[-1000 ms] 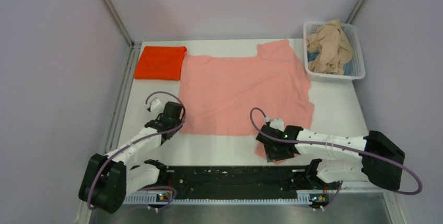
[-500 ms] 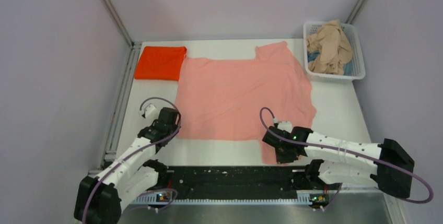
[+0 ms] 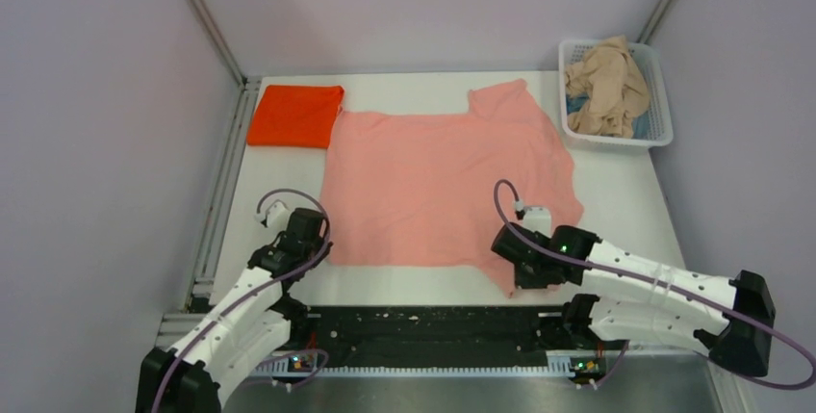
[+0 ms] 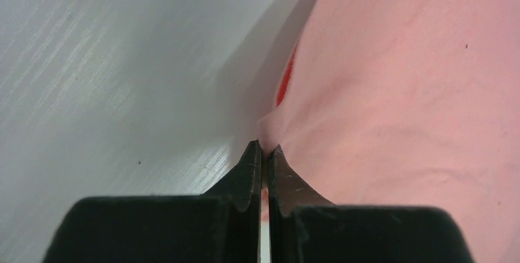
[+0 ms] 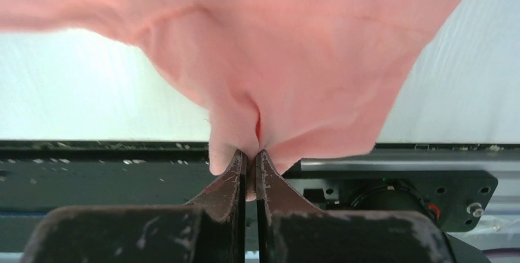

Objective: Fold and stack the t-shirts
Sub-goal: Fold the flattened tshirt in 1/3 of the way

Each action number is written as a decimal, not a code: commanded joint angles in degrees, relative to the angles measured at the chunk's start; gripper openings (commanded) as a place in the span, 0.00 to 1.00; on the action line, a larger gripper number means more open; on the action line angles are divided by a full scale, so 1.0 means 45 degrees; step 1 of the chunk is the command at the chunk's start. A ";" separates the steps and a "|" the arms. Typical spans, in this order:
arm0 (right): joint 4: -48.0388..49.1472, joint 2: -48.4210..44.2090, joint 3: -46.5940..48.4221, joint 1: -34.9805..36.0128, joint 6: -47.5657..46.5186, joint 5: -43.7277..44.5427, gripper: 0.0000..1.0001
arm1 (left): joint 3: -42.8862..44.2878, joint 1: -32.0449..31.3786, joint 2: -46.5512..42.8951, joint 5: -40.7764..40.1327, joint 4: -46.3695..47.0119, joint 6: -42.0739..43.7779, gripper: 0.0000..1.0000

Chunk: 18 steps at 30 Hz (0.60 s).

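Observation:
The salmon-pink t-shirt (image 3: 438, 182) lies spread flat across the middle of the table. My left gripper (image 3: 310, 251) is shut on its near left corner, and the left wrist view shows pink cloth (image 4: 398, 91) pinched between the closed jaws of the gripper (image 4: 263, 148). At the near right corner my right gripper (image 3: 527, 276) is shut on a bunched fold of the same shirt (image 5: 294, 60), which hangs from the tips of that gripper (image 5: 251, 152). A folded orange-red t-shirt (image 3: 295, 116) rests at the back left. The beige-tan t-shirt (image 3: 604, 86) is crumpled in the basket.
A white lattice basket (image 3: 658, 95) stands at the back right corner with some blue cloth under the beige one. The black rail (image 3: 423, 326) carrying the arm bases runs along the table's near edge. Grey walls close in the left, right and back.
The right gripper closed on the shirt's near right corner. It then lifted, while the left gripper drew back toward the near edge, pulling the shirt's front hem closer and straighter.

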 commanded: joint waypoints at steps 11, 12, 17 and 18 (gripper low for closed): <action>0.4544 0.1372 0.2734 -0.3801 -0.4426 0.3251 0.00 | 0.2787 0.0277 0.3461 -0.0098 0.1731 0.0614 0.00; 0.4918 0.1487 0.2819 -0.4026 -0.4659 0.3225 0.00 | 0.3048 0.0349 0.3790 -0.0047 0.1753 0.0672 0.00; 0.6151 0.2312 0.3264 -0.5402 -0.5542 0.2770 0.00 | 0.4319 0.0930 0.5437 0.0146 0.1946 0.0946 0.00; 0.6281 0.2491 0.3381 -0.5640 -0.5592 0.2752 0.00 | 0.4575 0.1105 0.5884 0.0169 0.2036 0.0970 0.00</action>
